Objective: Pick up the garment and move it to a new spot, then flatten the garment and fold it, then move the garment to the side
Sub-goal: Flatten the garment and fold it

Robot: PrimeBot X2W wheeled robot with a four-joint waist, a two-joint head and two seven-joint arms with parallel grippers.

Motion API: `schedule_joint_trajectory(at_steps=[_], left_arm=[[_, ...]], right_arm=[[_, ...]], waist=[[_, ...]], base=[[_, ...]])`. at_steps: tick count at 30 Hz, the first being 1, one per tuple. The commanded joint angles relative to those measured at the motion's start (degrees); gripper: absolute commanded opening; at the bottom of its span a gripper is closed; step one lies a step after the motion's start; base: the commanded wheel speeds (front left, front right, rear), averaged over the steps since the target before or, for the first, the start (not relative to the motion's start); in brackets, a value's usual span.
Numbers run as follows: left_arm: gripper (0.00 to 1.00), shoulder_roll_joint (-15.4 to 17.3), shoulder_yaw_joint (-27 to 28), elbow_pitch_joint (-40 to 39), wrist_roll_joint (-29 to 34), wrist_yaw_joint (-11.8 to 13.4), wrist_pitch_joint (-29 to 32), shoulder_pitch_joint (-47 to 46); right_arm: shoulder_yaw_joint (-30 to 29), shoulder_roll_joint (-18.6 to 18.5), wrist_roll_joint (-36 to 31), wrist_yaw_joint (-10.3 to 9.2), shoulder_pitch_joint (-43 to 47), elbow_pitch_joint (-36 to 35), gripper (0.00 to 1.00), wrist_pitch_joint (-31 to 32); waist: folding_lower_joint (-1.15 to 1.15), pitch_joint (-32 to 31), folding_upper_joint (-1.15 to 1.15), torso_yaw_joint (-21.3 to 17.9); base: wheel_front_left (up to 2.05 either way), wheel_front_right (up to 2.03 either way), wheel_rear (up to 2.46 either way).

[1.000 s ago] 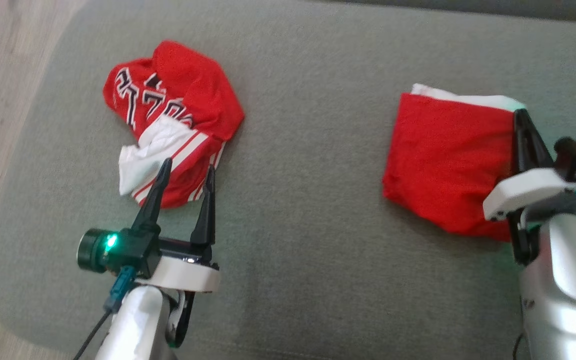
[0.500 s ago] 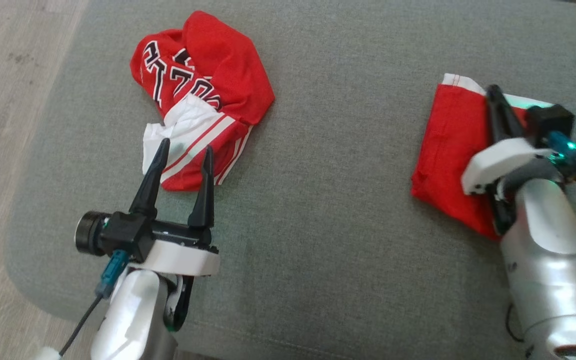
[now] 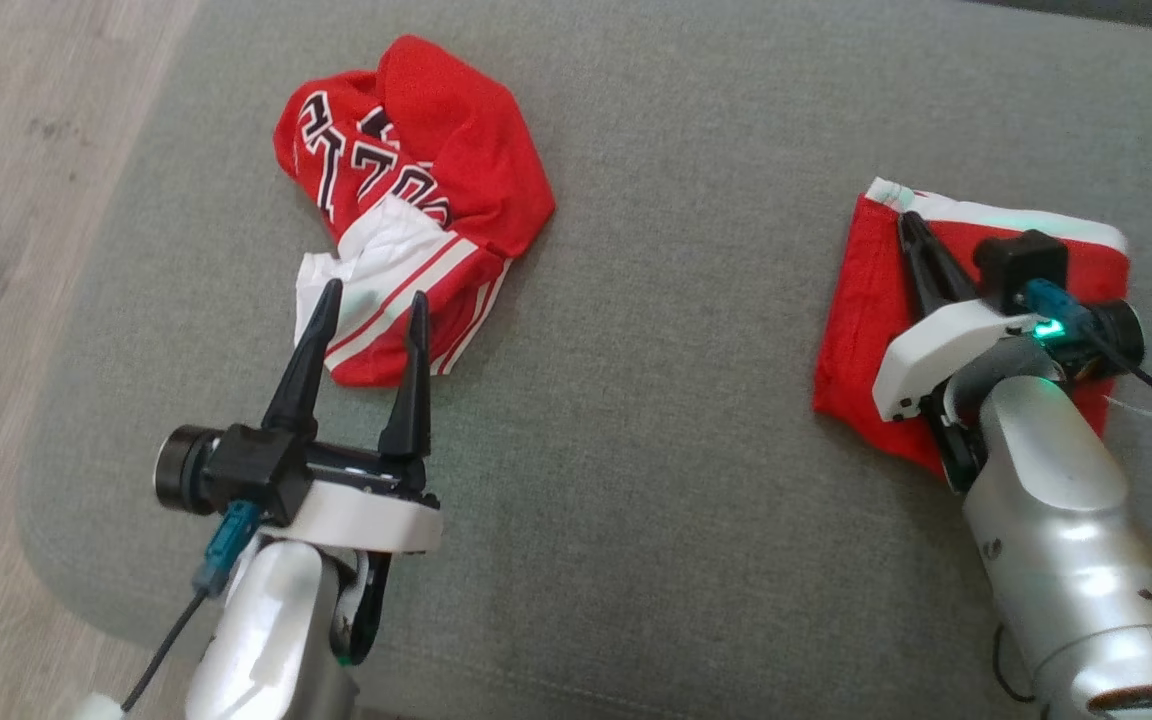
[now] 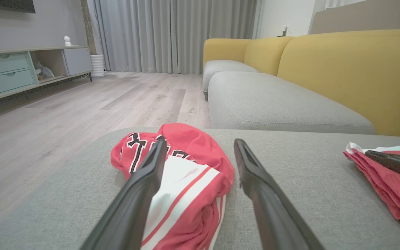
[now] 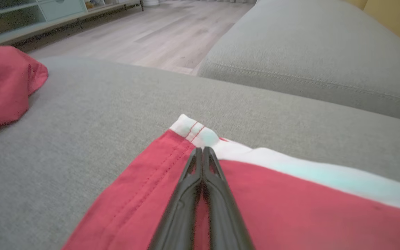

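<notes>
A crumpled red jersey with black-and-white lettering and white striped panels (image 3: 416,200) lies at the left of the grey fabric sofa seat (image 3: 656,400). The left end effector (image 3: 376,292) hovers at its near edge with its fingers spread wide, holding nothing. Well apart at the right lies a folded red garment with a white band (image 3: 856,300). The right end effector (image 3: 904,215) lies on it, fingers pressed together, tips near the white-hemmed far corner.

The right gripper (image 3: 904,222) covers part of the folded garment (image 3: 851,330), and lettering on the crumpled garment (image 3: 456,170) is unreadable.
</notes>
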Motion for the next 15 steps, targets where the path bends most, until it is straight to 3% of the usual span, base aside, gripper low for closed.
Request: schedule_joint_trajectory(at_steps=[1,8,9,10,15], left_arm=[[1.00,0.50,1.55,-1.46,0.34,0.28,-0.29,-0.63],[1.00,0.49,1.95,-1.17,1.41,0.69,-0.29,1.72],[1.00,0.49,2.01,-1.05,1.52,0.79,-0.29,2.19],[1.00,0.49,2.05,-0.90,1.64,0.87,-0.29,2.71],[1.00,0.49,1.91,-0.10,2.25,1.18,-0.29,5.44]], right_arm=[[0.59,0.83,0.97,0.39,0.60,-2.80,0.00,-1.24],[-2.13,0.83,3.92,0.39,6.90,-13.29,0.00,-1.99],[-2.52,0.83,3.71,0.39,8.51,-15.77,0.45,-1.99],[-2.89,0.83,3.69,0.39,10.32,-18.03,1.00,-2.00],[-3.09,0.83,5.62,0.39,19.39,-26.58,1.00,-2.01]], waist=[[0.00,-1.39,0.00,-0.61],[0.00,-5.79,0.00,-2.92],[0.00,-6.58,0.00,-3.30],[0.00,-7.37,0.00,-3.68],[0.00,-10.76,0.00,-5.64]], base=[[0.00,0.00,0.00],[0.00,0.00,0.00],[0.00,0.00,0.00],[0.00,0.00,0.00],[0.00,0.00,0.00]])
